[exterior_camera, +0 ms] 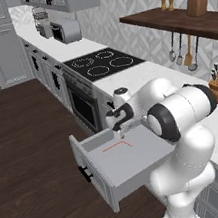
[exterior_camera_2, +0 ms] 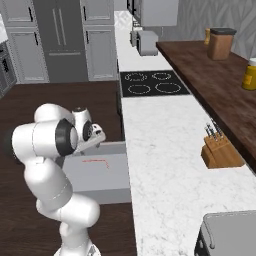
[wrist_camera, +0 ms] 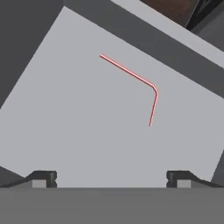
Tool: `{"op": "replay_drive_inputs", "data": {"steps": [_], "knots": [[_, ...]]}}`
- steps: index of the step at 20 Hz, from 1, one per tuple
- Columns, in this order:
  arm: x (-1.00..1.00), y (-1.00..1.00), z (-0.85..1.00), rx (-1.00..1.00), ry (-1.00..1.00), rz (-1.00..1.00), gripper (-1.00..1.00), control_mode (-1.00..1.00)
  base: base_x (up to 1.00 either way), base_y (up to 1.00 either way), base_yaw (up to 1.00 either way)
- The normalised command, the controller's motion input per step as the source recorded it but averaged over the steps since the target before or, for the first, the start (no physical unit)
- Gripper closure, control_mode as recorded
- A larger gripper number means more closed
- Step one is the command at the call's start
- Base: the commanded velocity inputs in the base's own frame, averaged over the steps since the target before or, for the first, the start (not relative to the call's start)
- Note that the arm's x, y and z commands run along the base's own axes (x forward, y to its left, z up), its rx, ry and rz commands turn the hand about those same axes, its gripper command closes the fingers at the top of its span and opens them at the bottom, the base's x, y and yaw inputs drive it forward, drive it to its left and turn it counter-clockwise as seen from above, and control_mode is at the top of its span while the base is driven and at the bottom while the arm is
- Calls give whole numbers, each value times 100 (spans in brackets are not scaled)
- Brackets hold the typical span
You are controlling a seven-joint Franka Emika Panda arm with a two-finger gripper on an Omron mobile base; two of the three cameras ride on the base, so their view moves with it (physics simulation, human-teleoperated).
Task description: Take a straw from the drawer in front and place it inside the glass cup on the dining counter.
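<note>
The drawer (exterior_camera: 141,162) stands pulled out from under the counter, a shallow light grey box with a black bar handle (exterior_camera: 85,174). On its floor lies the straw (wrist_camera: 131,72), thin and pink-red, bent into an L shape; it also shows as the straw (exterior_camera: 116,145) and the straw (exterior_camera_2: 96,161). My gripper (wrist_camera: 111,178) hangs open above the drawer, pointing down, with the straw ahead of its fingertips (wrist_camera: 43,177) and apart from them. Nothing is between the fingers. The hand (exterior_camera: 118,122) hovers over the drawer's back part. The glass cup and the dining counter are out of view.
A black cooktop (exterior_camera: 102,63) with an oven below sits just beyond the drawer. The white marble counter (exterior_camera_2: 165,150) carries a knife block (exterior_camera_2: 220,150) and a toaster (exterior_camera: 67,30). A wooden shelf (exterior_camera: 181,19) overhangs the counter. Dark wood floor (exterior_camera: 26,146) lies to the left.
</note>
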Motion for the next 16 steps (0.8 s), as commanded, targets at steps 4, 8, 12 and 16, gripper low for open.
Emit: {"op": "replay_drive_inputs", "data": {"steps": [4,8,12,16], "knots": [[26,4,-62,0,-1,11,-100,-100,0,0,0],[54,0,-25,0,0,5,-100,-100,0,0,0],[54,0,-30,0,0,6,-100,-100,0,0,0],[45,0,-36,0,0,4,-100,-100,0,0,0]]}}
